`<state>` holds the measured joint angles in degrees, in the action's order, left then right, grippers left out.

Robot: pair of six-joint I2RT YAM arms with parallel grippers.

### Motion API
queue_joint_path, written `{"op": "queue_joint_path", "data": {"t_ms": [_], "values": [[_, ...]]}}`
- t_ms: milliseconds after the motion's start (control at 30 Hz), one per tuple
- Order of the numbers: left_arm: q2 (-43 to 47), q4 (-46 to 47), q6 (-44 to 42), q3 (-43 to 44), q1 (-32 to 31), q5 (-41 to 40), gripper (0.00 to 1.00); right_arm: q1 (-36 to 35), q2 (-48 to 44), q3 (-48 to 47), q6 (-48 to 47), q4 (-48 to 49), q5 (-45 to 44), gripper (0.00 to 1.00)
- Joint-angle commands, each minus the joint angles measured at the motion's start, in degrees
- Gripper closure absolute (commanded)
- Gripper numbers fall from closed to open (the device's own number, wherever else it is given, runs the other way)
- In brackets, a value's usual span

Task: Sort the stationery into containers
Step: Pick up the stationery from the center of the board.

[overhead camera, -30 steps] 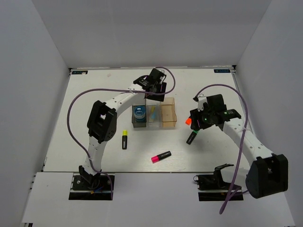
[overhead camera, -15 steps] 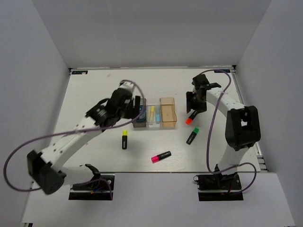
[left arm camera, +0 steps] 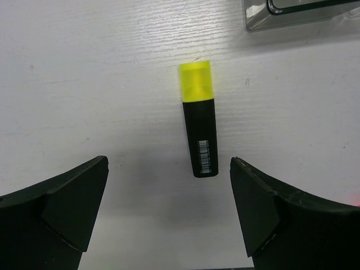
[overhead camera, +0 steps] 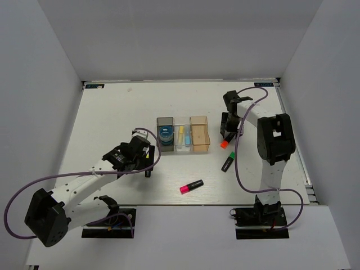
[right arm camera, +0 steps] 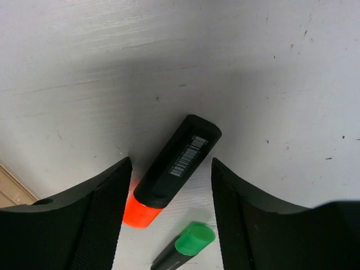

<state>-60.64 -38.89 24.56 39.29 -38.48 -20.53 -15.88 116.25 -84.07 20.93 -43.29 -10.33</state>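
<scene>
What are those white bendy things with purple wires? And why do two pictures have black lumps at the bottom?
They are two robot arms, a left arm and a right arm, bolted to a white table. The wide picture looks down from above. The two close-up pictures come from small cameras on the arms' wrists, so the black lumps are each arm's own fingers.

The left pincer is wide open over a yellow highlighter lying flat. The right pincer is open around an orange highlighter, with a green highlighter beside it. Neither pincer holds anything. A pink highlighter lies nearer the arms' bases.

In the middle stand three little bins in a row. The dark bin has a blue tape roll, the clear bin has pens, and the orange bin looks empty.
</scene>
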Motion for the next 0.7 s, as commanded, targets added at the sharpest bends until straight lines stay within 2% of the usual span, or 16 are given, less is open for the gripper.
{"op": "queue_joint_path", "data": {"t_ms": [0, 133, 167, 233, 267, 467, 667], "values": [[-0.6, 6.3, 1.5, -2.5, -0.1, -1.1, 0.01, 0.3, 2.1, -1.8, 2.8, -1.5, -0.8, 0.39], [-3.2, 10.3, 0.8, -4.7, 0.0, -0.6, 0.01, 1.4, 4.4, -0.6, 3.9, -1.4, 1.5, 0.56], [-3.6, 11.0, 0.7, -5.3, 0.0, -0.7, 0.01, 1.6, 4.5, -0.4, 4.2, -1.4, 2.3, 0.67], [-4.9, 13.7, 0.6, -6.1, 0.2, -0.2, 0.01, 2.8, 4.4, 0.7, 4.6, -1.3, 3.5, 0.78], [-5.4, 14.6, 0.3, -6.0, 0.5, 0.1, 0.01, 3.0, 4.3, 1.2, 4.8, -1.1, 4.1, 0.87], [-8.7, 18.8, -2.1, -5.7, 1.0, 1.3, 0.01, 5.9, 2.2, 3.4, 2.5, 0.0, 13.0, 1.0], [-14.1, 21.3, -4.2, -4.1, 2.0, 2.3, 0.01, 6.3, -4.3, 3.8, -3.5, 1.5, 21.3, 1.0]]}}
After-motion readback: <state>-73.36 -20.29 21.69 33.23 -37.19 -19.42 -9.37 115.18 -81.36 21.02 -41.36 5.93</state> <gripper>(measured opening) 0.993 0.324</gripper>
